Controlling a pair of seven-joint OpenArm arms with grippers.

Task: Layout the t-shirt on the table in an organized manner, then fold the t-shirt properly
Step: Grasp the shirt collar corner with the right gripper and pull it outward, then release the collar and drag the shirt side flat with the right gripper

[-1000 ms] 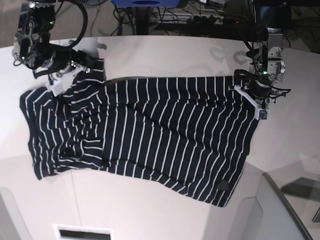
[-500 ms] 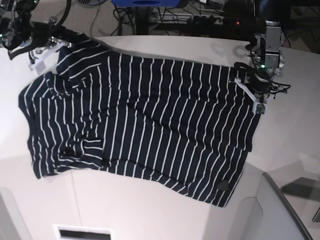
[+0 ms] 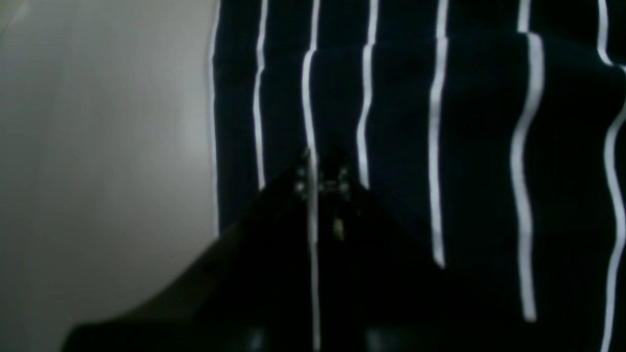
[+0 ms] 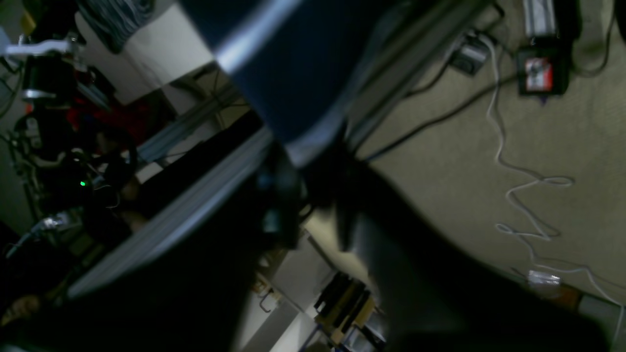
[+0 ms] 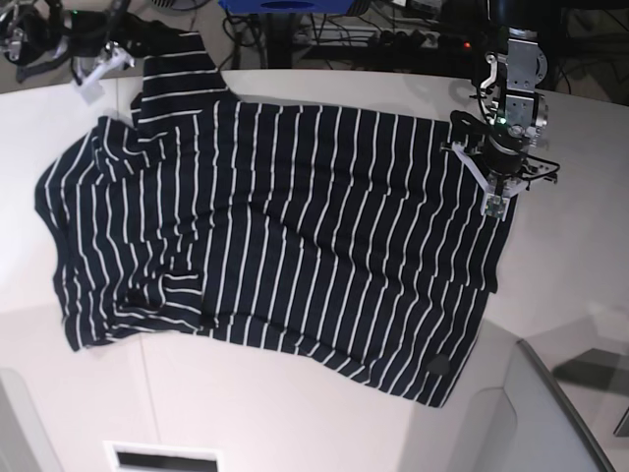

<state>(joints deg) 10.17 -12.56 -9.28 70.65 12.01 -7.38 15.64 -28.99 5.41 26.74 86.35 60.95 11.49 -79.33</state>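
Observation:
The t-shirt (image 5: pixel 295 236), dark navy with thin white stripes, lies spread across the table (image 5: pixel 295 413). My left gripper (image 5: pixel 488 179), on the right of the base view, is shut on the shirt's far right edge. In the left wrist view its dark fingers (image 3: pixel 323 186) pinch the striped cloth (image 3: pixel 479 122) next to the bare table (image 3: pixel 98 146). My right gripper (image 5: pixel 106 57), at the far left, is shut on the shirt's far left corner and holds it lifted past the table's far edge. The blurred right wrist view shows the cloth (image 4: pixel 303 63) hanging from the gripper (image 4: pixel 303 195).
A small dark grey rounded piece (image 5: pixel 433 366) lies on the shirt near its front right corner. A blue object (image 5: pixel 285 5) and cables stand behind the table. A white-framed black slot (image 5: pixel 162 457) is at the front edge, and a grey panel (image 5: pixel 565 413) at the front right.
My right gripper has pulled the shirt's far left corner away to the table's far edge, unfolding the upper half. My left gripper has shifted slightly farther back with its edge.

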